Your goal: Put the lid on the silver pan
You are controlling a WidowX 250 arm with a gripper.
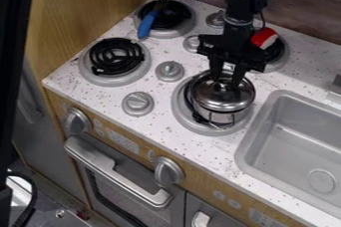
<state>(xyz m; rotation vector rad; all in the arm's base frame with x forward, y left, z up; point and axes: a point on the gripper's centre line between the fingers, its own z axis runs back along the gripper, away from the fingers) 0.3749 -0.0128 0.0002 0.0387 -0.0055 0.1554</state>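
One black gripper (226, 82) hangs over the near right burner (180, 111), its fingers spread at the middle of the lid (216, 105). The lid rests on top of the silver pan (222, 117), which stands on that burner. Far left, a blue-handled fork (147, 23) lies across another burner (184, 29); a red-and-white object (263, 38) is at the far right burner (279, 62). The sink (250, 139) occupies the right.

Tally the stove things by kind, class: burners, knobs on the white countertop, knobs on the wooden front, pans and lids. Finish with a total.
Burners: 4
Countertop knobs: 4
Front knobs: 2
Pan: 1
Lid: 1
Total: 12
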